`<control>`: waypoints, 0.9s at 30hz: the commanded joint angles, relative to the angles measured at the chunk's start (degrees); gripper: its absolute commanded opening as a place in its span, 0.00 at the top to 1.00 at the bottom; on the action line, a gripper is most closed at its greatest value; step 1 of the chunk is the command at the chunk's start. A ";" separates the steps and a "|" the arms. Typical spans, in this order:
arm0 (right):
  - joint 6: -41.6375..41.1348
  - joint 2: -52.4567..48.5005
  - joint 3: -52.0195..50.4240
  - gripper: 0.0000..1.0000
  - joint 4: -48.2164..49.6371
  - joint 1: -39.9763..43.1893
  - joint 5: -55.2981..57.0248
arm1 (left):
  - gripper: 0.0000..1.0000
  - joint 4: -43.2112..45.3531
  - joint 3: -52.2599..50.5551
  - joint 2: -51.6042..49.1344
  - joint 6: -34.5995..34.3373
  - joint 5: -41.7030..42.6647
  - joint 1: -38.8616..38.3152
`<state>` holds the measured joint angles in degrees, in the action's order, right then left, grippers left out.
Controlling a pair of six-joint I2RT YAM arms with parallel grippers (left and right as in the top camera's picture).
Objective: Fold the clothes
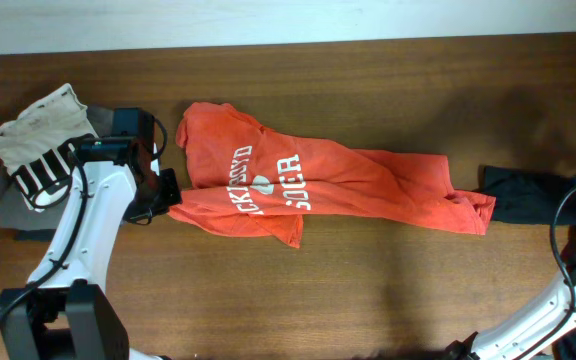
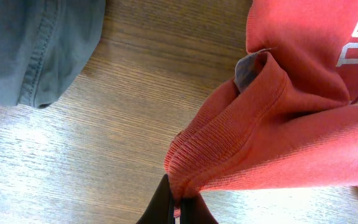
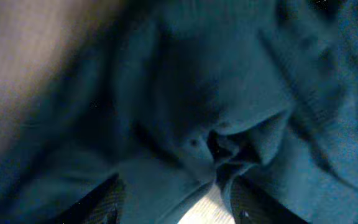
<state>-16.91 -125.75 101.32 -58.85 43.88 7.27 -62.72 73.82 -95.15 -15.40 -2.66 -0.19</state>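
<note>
Item 1. My left gripper (image 2: 178, 204): jaws pinched tight on a ribbed fold of the orange-red T-shirt (image 1: 318, 185), well above the wood. Seen from overhead, this grip is at the shirt's left edge.

Item 2. T-shirt: lies crumpled in a long band across the middle of the table (image 1: 368, 290), running from left of centre out to the right. It is widest at the left, and its white block lettering (image 1: 240, 172) faces up and runs sideways.

Item 3. My right gripper (image 3: 176, 196): fingers stand apart with bare wood showing between them and nothing held. The wrist view is blurred.

Item 4. Dark garment (image 1: 523, 195): bunched at the right end of the table, just beyond the shirt's right tip. It fills my right wrist view, close ahead of the parted fingers.

Item 5. White garment with black markings (image 1: 38, 140): at the far left, heaped on a grey garment (image 1: 0, 203). The pile sits apart from the shirt, with my left arm between them.
</note>
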 commanded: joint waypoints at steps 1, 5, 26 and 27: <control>4.09 1.55 8.46 0.41 -3.67 -2.43 -11.08 | 1.00 0.13 0.04 0.02 0.48 -1.03 0.35; 12.50 2.93 12.33 0.41 -8.74 -7.80 -18.36 | 1.00 0.17 0.04 0.00 0.48 -1.03 0.35; 19.45 1.51 -3.67 0.21 -1.03 -31.47 -17.62 | 1.00 4.24 0.04 0.02 0.48 -1.07 0.35; 19.45 1.51 -4.68 0.22 -0.28 -31.82 -17.68 | 1.00 4.70 0.04 0.02 0.48 -1.07 0.35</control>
<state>2.20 -124.44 99.24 -60.31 13.21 -10.24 -58.89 73.82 -95.15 -15.40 -3.03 -0.19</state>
